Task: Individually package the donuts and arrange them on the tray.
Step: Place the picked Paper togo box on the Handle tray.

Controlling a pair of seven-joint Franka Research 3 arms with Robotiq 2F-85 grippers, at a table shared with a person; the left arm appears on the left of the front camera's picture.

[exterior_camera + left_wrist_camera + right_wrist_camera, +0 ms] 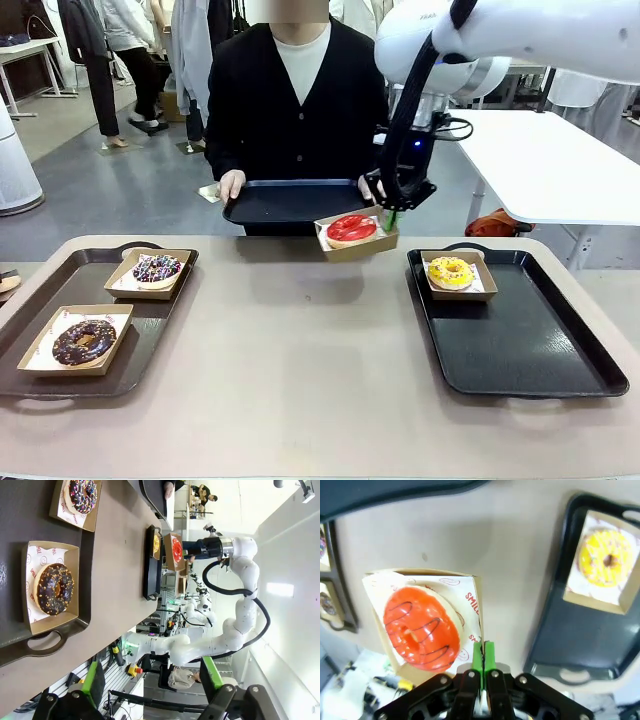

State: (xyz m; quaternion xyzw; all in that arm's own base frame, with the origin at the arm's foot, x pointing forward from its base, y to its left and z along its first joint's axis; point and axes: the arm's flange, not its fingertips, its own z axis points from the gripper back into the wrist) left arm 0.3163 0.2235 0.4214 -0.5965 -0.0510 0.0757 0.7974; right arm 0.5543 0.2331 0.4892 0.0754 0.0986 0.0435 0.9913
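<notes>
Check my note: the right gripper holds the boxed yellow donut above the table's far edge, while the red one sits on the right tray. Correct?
Colours swapped. The right gripper is shut on the box of the red donut, held above the table's far edge; the yellow donut sits boxed on the right tray. The front view shows it, and the right wrist view confirms the grip.

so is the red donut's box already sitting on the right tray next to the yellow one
No, the right gripper holds the red donut's box by its rim above the table's far edge, short of the right tray.
</notes>
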